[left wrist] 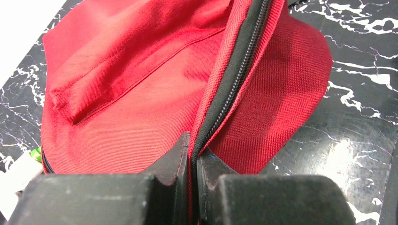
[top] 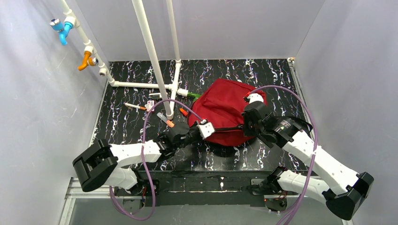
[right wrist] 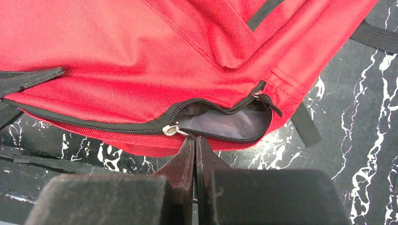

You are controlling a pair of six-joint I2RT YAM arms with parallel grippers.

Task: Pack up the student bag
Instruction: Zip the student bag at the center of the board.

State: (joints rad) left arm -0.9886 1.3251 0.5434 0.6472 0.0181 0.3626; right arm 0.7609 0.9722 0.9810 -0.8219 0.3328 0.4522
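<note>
Left wall: a blue valve [top: 61,28] and an orange valve [top: 87,59] sit on a white pipe frame [top: 152,56] that comes down onto the tabletop [top: 122,133]. Only the overhead view shows them.
Loose items: an orange-tipped pen [top: 134,107], a marker [top: 166,120] and a green-ended thing [top: 194,95] lie around the pipe feet, just left of the bag.
Left gripper [left wrist: 192,157]: the jaws are pressed together on the bag's edge. Its wrist view shows the closed black zipper [left wrist: 234,70] running up from between them.
Student bag [top: 225,105]: it lies on the tabletop right of centre, between the two grippers, with its near edge pulled into a straight line from one to the other.
Right gripper [right wrist: 194,143]: the jaws are closed, their tips pinching the silver zipper pull [right wrist: 172,130].
Opening: only the right wrist view shows it, a short unzipped stretch right of the pull with grey lining [right wrist: 225,123] inside.
Strap: a black strap [right wrist: 307,129] trails off the bag's corner onto the tabletop.
Room: there is bare tabletop near the left arm and in a strip beyond the bag. On the right, the tabletop's edge and the wall stand close to the right arm.
</note>
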